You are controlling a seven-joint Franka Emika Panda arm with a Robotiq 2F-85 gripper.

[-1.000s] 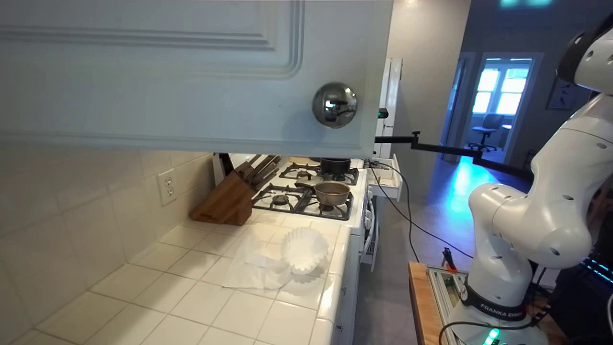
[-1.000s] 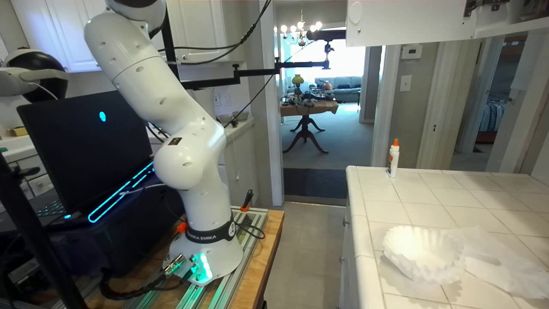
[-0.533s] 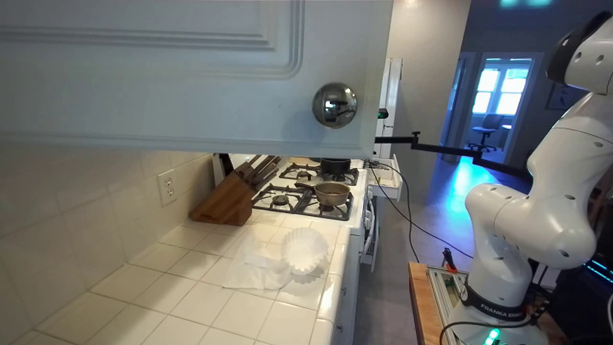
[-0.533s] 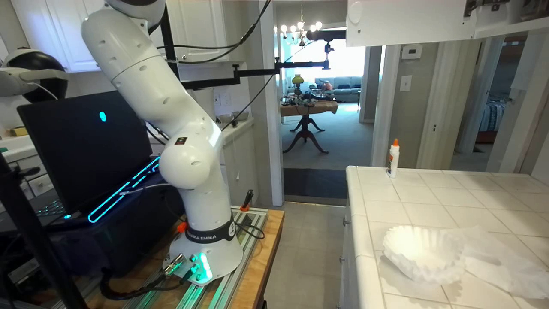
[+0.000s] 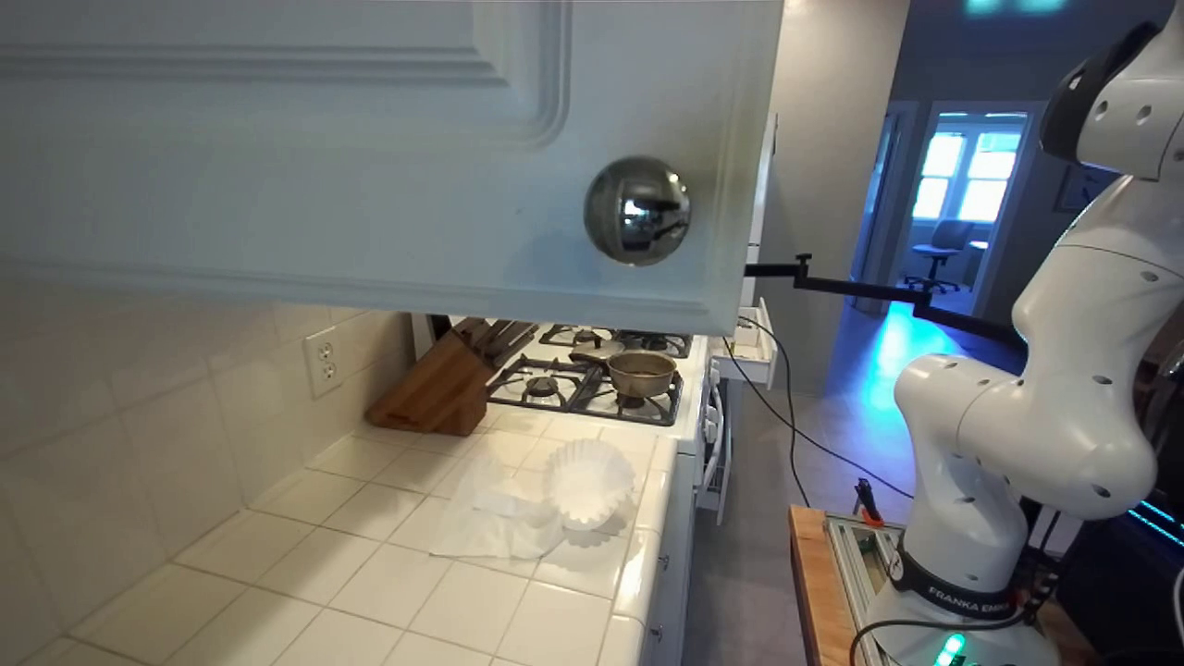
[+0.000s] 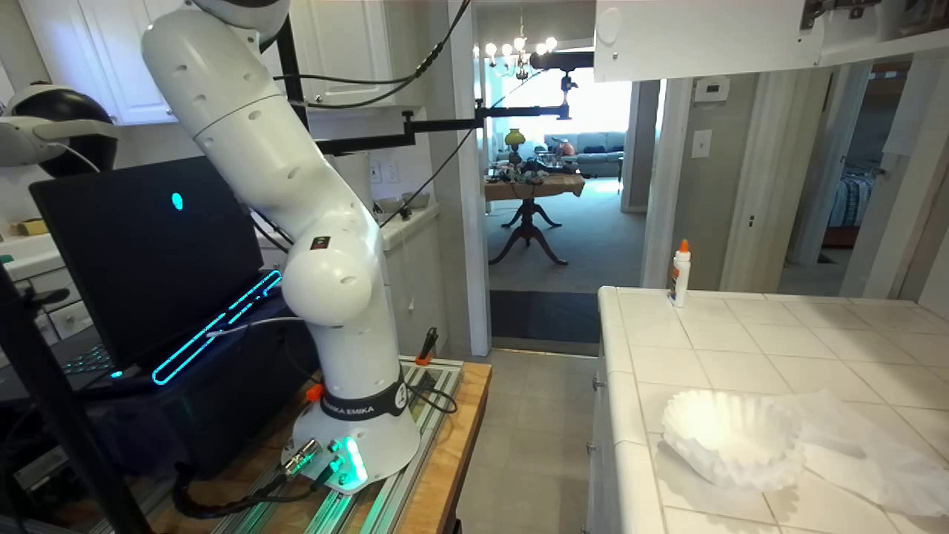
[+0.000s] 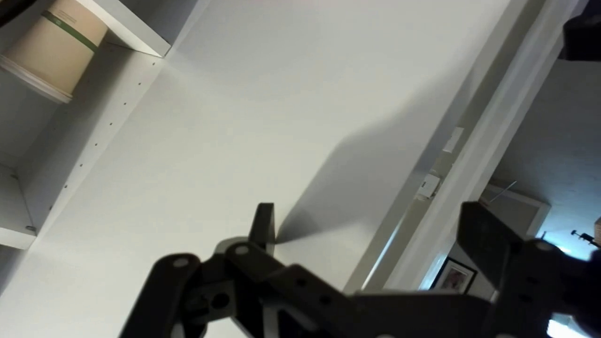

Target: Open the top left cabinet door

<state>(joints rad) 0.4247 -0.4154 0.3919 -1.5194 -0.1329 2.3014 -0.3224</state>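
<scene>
1. Your pincer (image 7: pixel 368 230) shows in the wrist view with its dark, blocky fingers (image 7: pixel 483 239) set well apart, one tip at 7 o'clock, one at 4.
2. Behind the fingers you have a broad, smooth white panel (image 7: pixel 225 141) carrying a soft shadow; the 7 o'clock tip sits at the shadow's point, though whether it touches you cannot tell.
3. Beside a white shelf board (image 7: pixel 134 30) at 10 o'clock you see a tan, tapered cup (image 7: pixel 65 47) banded in green.
4. Your top left cabinet door (image 5: pixel 324 185) stands open at 10 o'clock in an exterior view: painted white, stepped rectangular moulding, a round mirror-bright knob (image 5: pixel 636 211) near its 4 o'clock corner. In an exterior view its flat back (image 6: pixel 704 37) shows near 1 o'clock, a metal hinge (image 6: pixel 813 12) at 2.
5. Under the door's lower edge you have open height above the tabletop (image 5: pixel 370 573) of glossy white tiles, where a pleated, papery bowl (image 5: pixel 587 481) sits beside a crumpled thin sheet (image 5: pixel 504 527).
6. Between the door's free edge and your white arm (image 5: pixel 1045 435), at 3 to 4 o'clock, floor (image 5: pixel 749 555) shows, with a black bar (image 5: pixel 860 289) spanning the gap in that view.
</scene>
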